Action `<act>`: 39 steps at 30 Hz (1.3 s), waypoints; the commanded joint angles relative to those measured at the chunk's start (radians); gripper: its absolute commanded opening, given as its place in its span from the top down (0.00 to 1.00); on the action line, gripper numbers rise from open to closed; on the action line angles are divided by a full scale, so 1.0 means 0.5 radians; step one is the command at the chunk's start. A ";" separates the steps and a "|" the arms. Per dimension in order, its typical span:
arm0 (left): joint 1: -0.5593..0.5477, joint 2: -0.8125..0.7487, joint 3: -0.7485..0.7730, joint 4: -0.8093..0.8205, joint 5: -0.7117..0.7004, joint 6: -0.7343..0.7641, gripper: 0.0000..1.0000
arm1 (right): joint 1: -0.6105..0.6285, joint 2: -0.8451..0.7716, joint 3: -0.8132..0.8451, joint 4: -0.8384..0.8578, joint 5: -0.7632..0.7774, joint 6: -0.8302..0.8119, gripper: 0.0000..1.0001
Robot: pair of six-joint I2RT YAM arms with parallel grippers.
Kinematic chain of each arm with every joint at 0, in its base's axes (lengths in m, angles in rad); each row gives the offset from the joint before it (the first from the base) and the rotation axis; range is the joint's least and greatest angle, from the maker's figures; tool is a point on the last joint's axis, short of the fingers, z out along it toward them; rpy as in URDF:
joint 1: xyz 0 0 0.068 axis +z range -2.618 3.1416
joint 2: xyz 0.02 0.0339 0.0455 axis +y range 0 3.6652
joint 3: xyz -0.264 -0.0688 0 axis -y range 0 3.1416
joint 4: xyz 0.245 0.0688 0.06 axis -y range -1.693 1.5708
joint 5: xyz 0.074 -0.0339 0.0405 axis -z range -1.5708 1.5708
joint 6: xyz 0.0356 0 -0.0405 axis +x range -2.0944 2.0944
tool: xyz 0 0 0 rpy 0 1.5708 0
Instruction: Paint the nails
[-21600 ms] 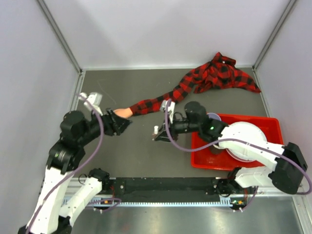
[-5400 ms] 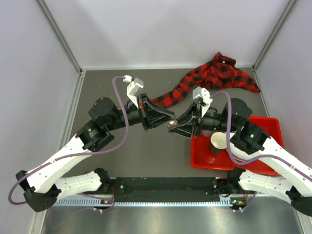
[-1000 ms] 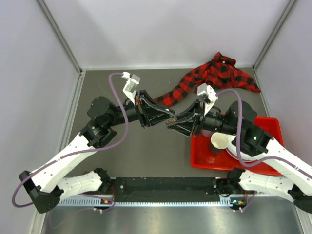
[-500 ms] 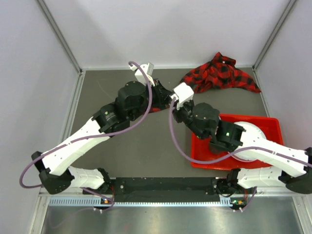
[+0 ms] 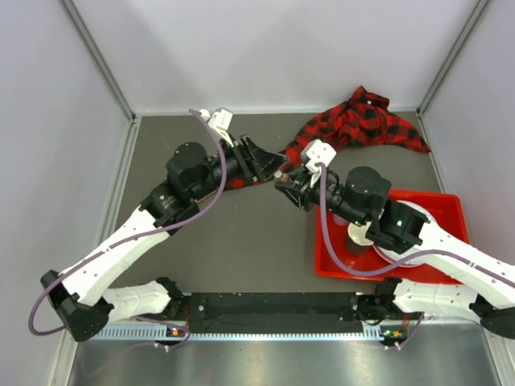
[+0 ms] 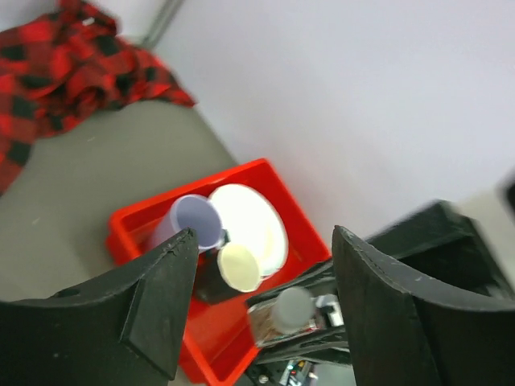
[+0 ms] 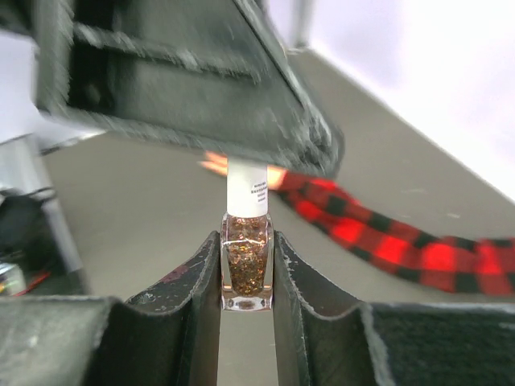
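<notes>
My right gripper (image 7: 245, 238) is shut on a small bottle (image 7: 245, 261) of copper glitter polish, its white cap (image 7: 246, 187) still on. My left gripper (image 6: 264, 241) stands open, its black fingers (image 6: 161, 301) on either side of that cap (image 6: 292, 309), seen end-on, without touching it. From above, both grippers meet over mid-table, left (image 5: 269, 165) and right (image 5: 283, 183). Behind the bottle lies the peach mannequin hand (image 7: 211, 165) at the end of the plaid sleeve (image 7: 386, 241). The nails are too small and blurred to make out. The arms hide the hand from above.
A red tray (image 5: 386, 195) at the right holds a white plate (image 5: 406, 221), a purple cup (image 6: 189, 221) and a cream cup (image 6: 239, 267). The bunched plaid shirt (image 5: 362, 121) lies at the back right. Pale walls close in the table.
My left gripper has opened and let go of the bottle's cap. Both grippers have shifted toward the back of the table. The right gripper still holds the bottle.
</notes>
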 commanded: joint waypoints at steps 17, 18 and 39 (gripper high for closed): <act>0.011 -0.444 -0.202 0.565 0.796 -0.021 0.25 | -0.273 -0.231 0.031 0.354 -1.295 0.853 1.00; 0.011 -0.441 -0.232 0.671 0.860 -0.085 0.25 | -0.279 -0.234 0.024 0.351 -1.307 0.866 1.00; 0.008 -0.168 -0.116 1.004 1.167 -0.258 0.98 | -0.371 -0.154 0.043 0.403 -1.369 0.845 1.00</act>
